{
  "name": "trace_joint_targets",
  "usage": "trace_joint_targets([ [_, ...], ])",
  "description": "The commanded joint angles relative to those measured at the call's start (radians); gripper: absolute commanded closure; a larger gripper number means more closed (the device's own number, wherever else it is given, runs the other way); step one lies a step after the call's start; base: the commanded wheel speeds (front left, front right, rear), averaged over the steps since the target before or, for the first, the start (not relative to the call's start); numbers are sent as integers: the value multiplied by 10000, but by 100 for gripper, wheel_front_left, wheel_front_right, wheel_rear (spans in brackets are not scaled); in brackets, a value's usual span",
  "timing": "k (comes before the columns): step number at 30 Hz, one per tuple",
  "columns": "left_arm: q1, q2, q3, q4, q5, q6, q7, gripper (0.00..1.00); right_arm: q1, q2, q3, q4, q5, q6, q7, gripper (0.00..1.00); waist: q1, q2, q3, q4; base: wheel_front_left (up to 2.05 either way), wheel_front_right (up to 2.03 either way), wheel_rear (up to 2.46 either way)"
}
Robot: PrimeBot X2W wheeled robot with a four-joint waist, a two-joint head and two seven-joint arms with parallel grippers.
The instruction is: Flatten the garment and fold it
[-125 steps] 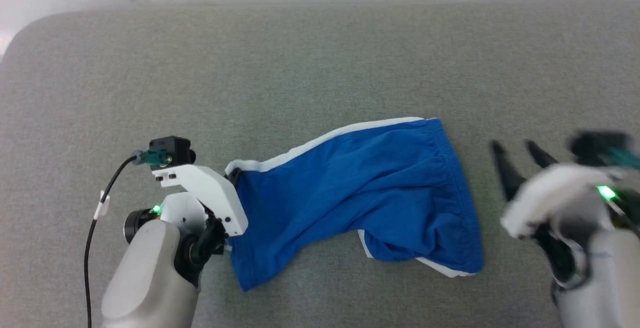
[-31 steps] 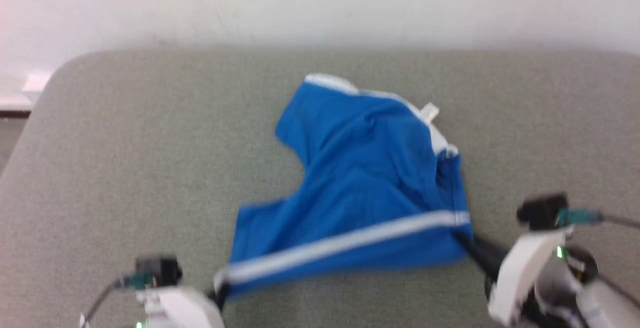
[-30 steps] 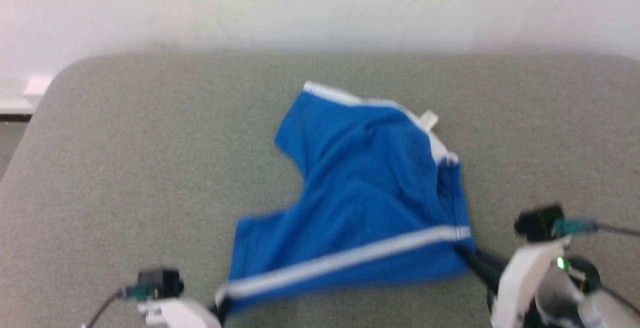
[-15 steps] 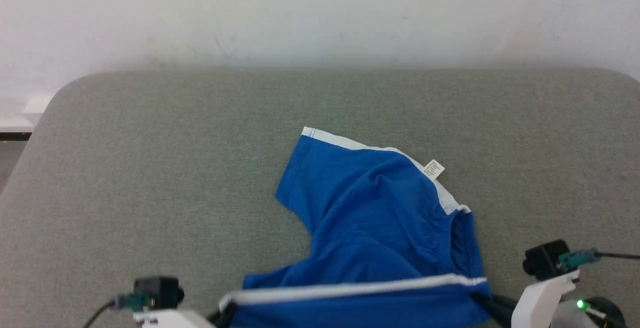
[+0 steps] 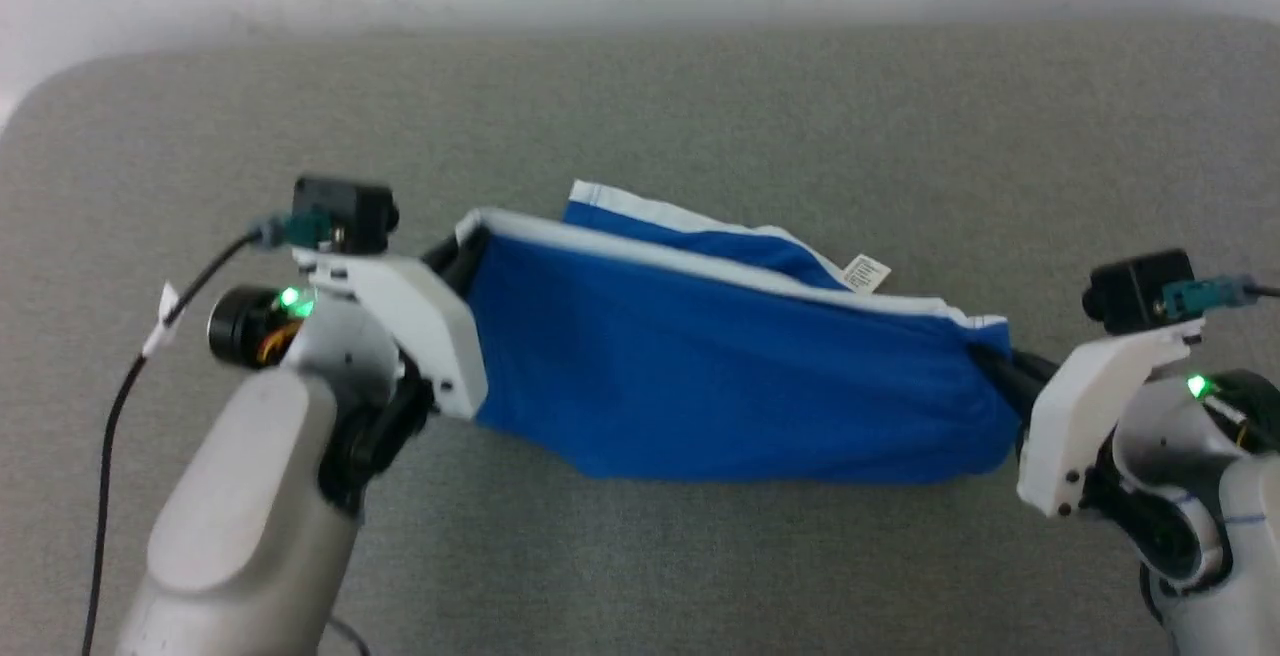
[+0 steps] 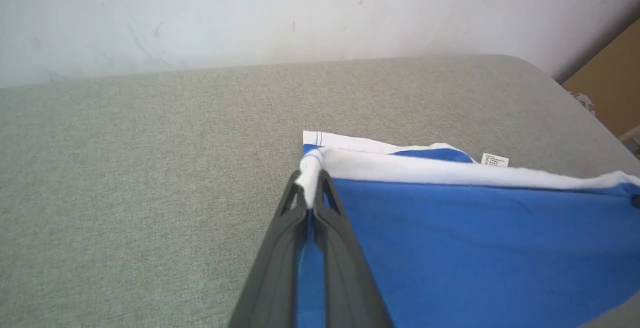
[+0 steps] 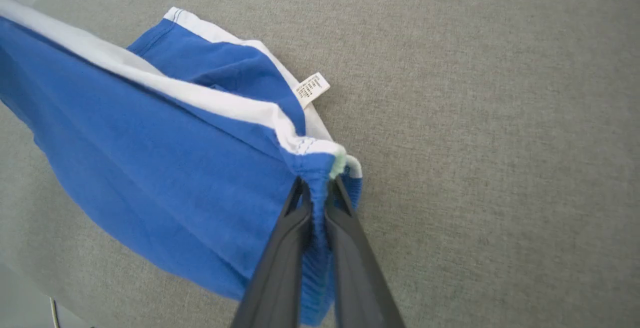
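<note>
Blue thin cloth stretches tight between the two pincers. The shorts (image 5: 720, 386) are held up as a broad sheet above the grey worktop (image 5: 700, 106). The left pincer (image 6: 311, 190) has its two dark fingers pressed together on a white-edged corner of the shorts, with the cloth nipped right at the fingertips. The right pincer (image 7: 318, 188) is clamped the same way, pinching the gathered waistband corner where the white stripe (image 5: 700, 268) ends.

The stripe runs along the top edge of the sheet from the left pincer to the right pincer. Below that line the blue panel hangs down on the robot's side. Whether its lower edge touches the worktop cannot be told.

Beyond the stretched edge, on the far side of both pincers, another part of the shorts with a white hem droops toward the worktop. A small white tag (image 5: 866, 273) sticks out there, nearer the right pincer than the left. In the right wrist view it sits just past the fingertips.

A black cable (image 5: 110, 416) hangs on the outer side of the left pincer's wrist. A pale wall (image 6: 250, 13) rises past the worktop, straight ahead of the left pincer.
</note>
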Motion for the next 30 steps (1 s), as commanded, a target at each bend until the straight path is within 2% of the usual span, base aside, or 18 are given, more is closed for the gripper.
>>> trace_joint_targets([
  [1, -731, -177, -24, 592, 152, -144, -249, 100, -453, 133, -142, 256, -219, -11, 10, 100, -2, 0, 1058, -663, 0, 0, 0],
  [10, -3314, -586, -260, 3585, 738, -349, -879, 100, -2017, 871, -124, 1317, -816, -11, -261, 100, -2, 0, 2376, -1379, 0, 0, 0],
  [15, -4118, -774, -480, 4862, 892, -504, -964, 100, -2352, 998, 28, 1596, -897, -11, -318, 100, -2, 0, 2751, -1594, 0, 0, 0],
  [20, -4495, -928, -501, 5943, 885, -383, -981, 100, -2473, 993, 312, 1605, -774, -11, -320, 100, -2, 0, 2882, -1698, 0, 0, 0],
  [21, -4521, -982, -449, 6143, 822, -305, -953, 81, -2483, 1002, 355, 1548, -722, -11, -375, 83, -2, 0, 2870, -1701, 0, 0, 0],
  [22, -4542, -1017, -452, 6297, 802, -296, -958, 20, -2475, 999, 409, 1497, -670, -11, -420, 29, -2, 0, 2836, -1697, 0, 0, 0],
  [23, -4550, -1061, -415, 6418, 760, -259, -1035, 0, -2445, 966, 464, 1451, -633, -11, -441, 0, -2, 0, 2779, -1674, 0, 0, 0],
  [30, -4524, -1264, -90, 6788, 406, -142, -1603, 0, -1882, 978, 72, 786, -537, -11, -1049, 0, -2, 0, 2106, -1341, 0, 0, 0],
])
